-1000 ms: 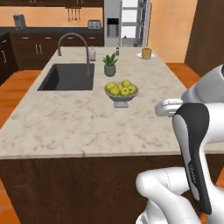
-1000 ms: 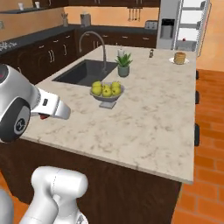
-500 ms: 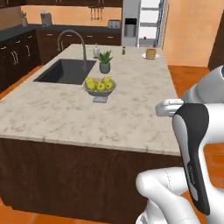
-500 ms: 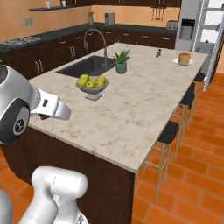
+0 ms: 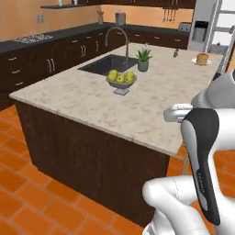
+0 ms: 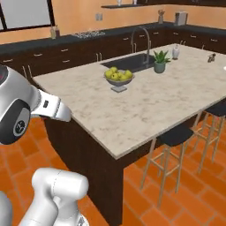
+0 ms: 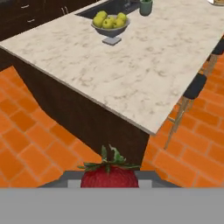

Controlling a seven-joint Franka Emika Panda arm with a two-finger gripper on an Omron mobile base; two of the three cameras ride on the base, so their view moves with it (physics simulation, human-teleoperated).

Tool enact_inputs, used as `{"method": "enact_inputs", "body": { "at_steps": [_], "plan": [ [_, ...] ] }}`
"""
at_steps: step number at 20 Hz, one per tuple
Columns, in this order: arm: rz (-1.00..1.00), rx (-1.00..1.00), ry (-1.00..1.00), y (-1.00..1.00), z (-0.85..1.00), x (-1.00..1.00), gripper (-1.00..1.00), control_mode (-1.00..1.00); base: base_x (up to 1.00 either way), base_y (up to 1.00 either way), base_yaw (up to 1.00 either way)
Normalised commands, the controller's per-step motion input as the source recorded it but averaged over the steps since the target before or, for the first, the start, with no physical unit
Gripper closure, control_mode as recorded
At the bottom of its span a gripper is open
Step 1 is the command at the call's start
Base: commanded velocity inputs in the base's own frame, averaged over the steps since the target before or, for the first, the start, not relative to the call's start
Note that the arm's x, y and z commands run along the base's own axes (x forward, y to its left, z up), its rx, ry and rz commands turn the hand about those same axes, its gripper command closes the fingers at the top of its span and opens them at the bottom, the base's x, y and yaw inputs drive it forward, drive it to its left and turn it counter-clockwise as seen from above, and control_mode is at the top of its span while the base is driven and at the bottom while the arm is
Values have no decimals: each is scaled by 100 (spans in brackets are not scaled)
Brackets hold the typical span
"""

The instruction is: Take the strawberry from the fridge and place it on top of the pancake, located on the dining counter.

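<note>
In the left base view the counter (image 5: pixel 87 94) runs away from the camera, its pale marbled top over dark wood sides. A bowl of green apples (image 5: pixel 121 79) stands near the middle, with a black sink (image 5: pixel 108 64) and a curved tap (image 5: pixel 118 37) behind it and a small potted plant (image 5: pixel 143 58) just beside the sink's right corner. At the far right end the pancake (image 5: pixel 202 58) sits on its white plate, and the grey fridge (image 5: pixel 204 25) rises beyond it. The white arm (image 5: pixel 202 137) rises at the lower right, over the orange tiled floor (image 5: pixel 32 193). In the right base view the same counter (image 6: pixel 176 90) shows from the other side, with the bowl (image 6: pixel 118 77) in front of the sink (image 6: pixel 131 63) and the plant (image 6: pixel 160 61) to its right. Two dark stools (image 6: pixel 173 154) stand under the counter's near edge, and dark wall cabinets (image 6: pixel 66 53) line the back. In the hand view the strawberry (image 7: pixel 109 174) sits at the bottom centre, red with green leaves on top, clenched in the hand (image 7: pixel 109 180), whose fingertips are visible on either side of the berry. It hangs over the floor (image 7: pixel 26 144), short of the counter's (image 7: pixel 131 70) near corner and well apart from the pancake; the bowl (image 7: pixel 110 24) lies at the top.
</note>
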Motion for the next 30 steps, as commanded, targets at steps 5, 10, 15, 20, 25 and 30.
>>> {"method": "enact_inputs", "body": {
  "at_steps": [5,10,15,20,25,30],
  "plan": [
    [0,0,0,0,0,0,100,100,-49,-96,65],
    [0,0,0,0,0,0,100,100,-11,-100,52],
    [0,0,0,0,0,0,100,100,-4,-100,40],
    [0,0,0,0,0,0,100,100,-15,-90,34],
    [0,0,0,0,0,0,100,100,-19,-99,37],
    [0,0,0,0,0,0,100,100,-28,-100,38]
  ]
}}
